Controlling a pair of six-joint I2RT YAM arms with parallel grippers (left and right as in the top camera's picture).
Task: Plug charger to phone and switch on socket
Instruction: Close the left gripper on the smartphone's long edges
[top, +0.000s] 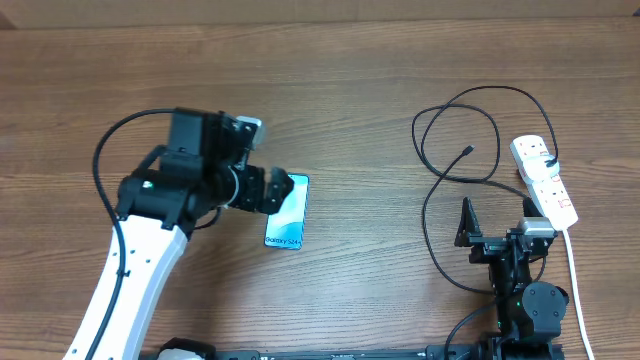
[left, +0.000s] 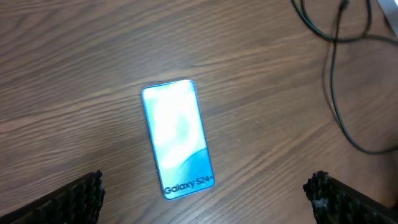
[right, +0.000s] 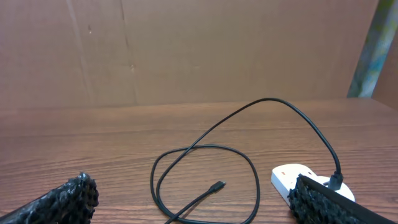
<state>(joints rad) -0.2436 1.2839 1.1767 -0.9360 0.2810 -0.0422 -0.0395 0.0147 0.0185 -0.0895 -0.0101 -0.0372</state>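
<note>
Phone fills the wide left pincer's view; socket and charger the wide right pincer's.

The phone screen was a light blue gradient; the charger cable black, power strip white, table brown wood-grain.

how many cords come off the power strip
2: the thin black charger plugged into the power strip, looping left, and the thick white cord leaving its near end.
</note>
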